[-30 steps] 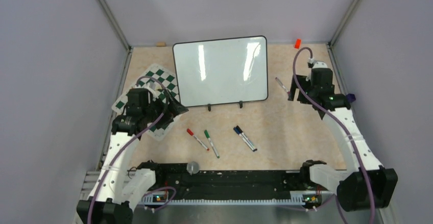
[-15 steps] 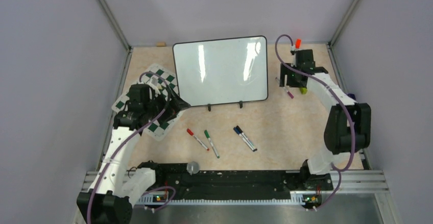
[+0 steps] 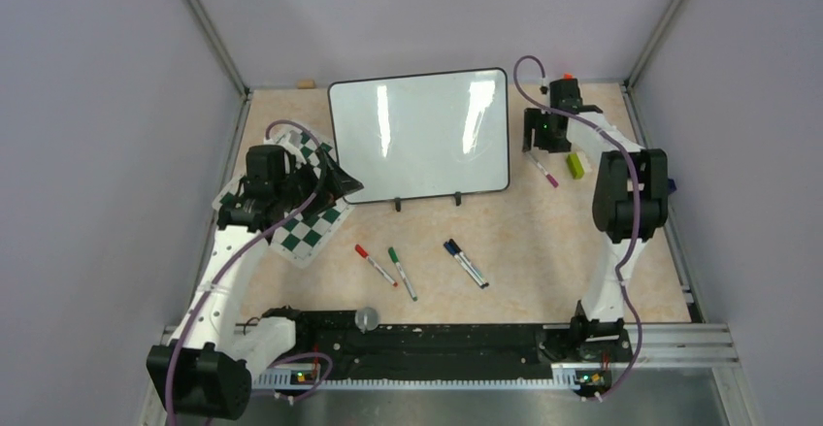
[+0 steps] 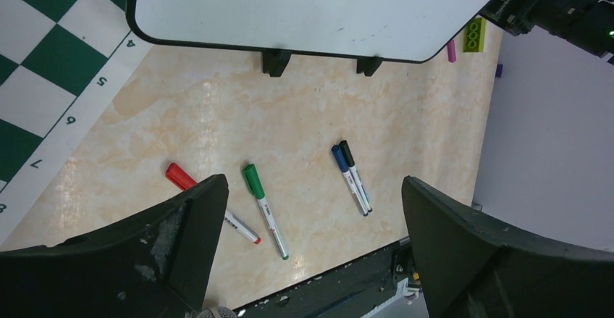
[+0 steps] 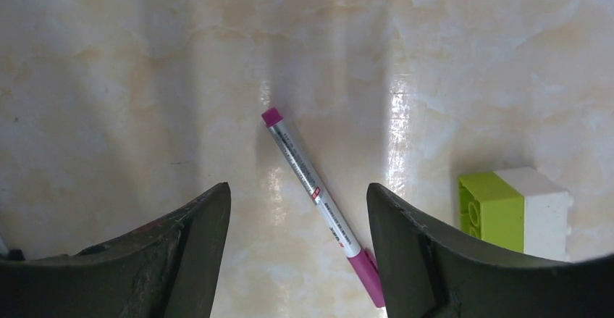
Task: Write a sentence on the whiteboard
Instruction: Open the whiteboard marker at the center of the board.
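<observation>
White and glossy, the whiteboard [image 3: 419,135] is sitting on its two black feet at the back centre of the marbled table [image 3: 543,242]. The left gripper [image 4: 311,187] is hovering over the checkered chess mat [image 3: 301,232] by the board's lower left corner, its jaws standing wide apart and holding nothing. The right gripper [image 5: 297,191] is hanging just right of the board. Its jaws are parted on either side of a pink marker [image 5: 310,180], which is lying flat on the table, untouched, near a green brick [image 5: 491,209].
</observation>
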`<state>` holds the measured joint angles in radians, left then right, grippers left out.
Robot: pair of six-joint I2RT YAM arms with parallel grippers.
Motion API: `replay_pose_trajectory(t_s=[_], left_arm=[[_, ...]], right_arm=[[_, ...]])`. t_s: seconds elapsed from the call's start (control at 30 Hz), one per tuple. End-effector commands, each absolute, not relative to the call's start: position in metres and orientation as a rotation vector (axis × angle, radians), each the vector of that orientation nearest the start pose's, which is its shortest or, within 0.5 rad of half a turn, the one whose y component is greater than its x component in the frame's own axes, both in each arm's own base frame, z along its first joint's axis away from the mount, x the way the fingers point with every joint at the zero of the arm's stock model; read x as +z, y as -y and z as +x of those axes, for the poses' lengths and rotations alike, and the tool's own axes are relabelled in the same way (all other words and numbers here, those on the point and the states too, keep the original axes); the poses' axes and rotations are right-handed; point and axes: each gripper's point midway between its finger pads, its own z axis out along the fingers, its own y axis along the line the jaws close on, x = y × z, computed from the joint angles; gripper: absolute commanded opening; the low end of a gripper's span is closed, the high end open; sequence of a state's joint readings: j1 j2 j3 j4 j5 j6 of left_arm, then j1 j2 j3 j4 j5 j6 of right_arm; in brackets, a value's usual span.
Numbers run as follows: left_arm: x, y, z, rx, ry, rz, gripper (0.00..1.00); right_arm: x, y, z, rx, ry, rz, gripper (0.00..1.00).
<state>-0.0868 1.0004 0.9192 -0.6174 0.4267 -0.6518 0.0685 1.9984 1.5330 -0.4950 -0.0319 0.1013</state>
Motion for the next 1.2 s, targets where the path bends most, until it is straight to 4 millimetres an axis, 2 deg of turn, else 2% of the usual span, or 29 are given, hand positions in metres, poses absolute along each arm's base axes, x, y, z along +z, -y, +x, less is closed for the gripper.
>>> replay_pose_trajectory(t_s=[0.0,0.23,0.3,0.37,0.5,0.53,0.57,0.67,0.77,1.0,1.17], left_arm=[[0.233,0.118,0.287,-0.848,-2.198,-0.353,0.94],[0.238,0.121,0.288,-0.877,-2.163,-0.363,0.92],[0.240,0.119,0.288,-0.872,-2.149,-0.367,0.92],[0.241,0.119,0.288,-0.869,-2.137,-0.369,0.92],[0.241,0.118,0.286,-0.868,-2.130,-0.366,0.91],[0.240,0.119,0.285,-0.870,-2.133,-0.364,0.91],[0.240,0.119,0.284,-0.871,-2.135,-0.365,0.91],[0.242,0.124,0.280,-0.908,-2.131,-0.340,0.91],[0.250,0.140,0.275,-1.044,-2.102,-0.278,0.91],[0.261,0.167,0.264,-1.302,-2.069,-0.199,0.92],[0.266,0.183,0.264,-1.369,-2.037,-0.101,0.92]], right_arm=[[0.062,-0.042,0.492,0.117,-2.551,0.039,0.68],[0.032,-0.034,0.479,0.056,-2.650,0.036,0.57],[0.028,-0.024,0.476,-0.020,-2.661,0.056,0.54],[0.028,-0.018,0.474,-0.065,-2.663,0.062,0.41],[0.035,-0.013,0.473,-0.101,-2.647,0.073,0.07],[0.040,-0.013,0.474,-0.101,-2.636,0.078,0.01],[0.046,-0.013,0.475,-0.098,-2.620,0.090,0.00],[0.073,-0.014,0.478,-0.076,-2.551,0.146,0.00],[0.099,-0.018,0.471,-0.034,-2.495,0.225,0.00],[0.162,-0.040,0.425,0.199,-2.326,0.350,0.00],[0.206,-0.070,0.385,0.423,-2.220,0.328,0.00]])
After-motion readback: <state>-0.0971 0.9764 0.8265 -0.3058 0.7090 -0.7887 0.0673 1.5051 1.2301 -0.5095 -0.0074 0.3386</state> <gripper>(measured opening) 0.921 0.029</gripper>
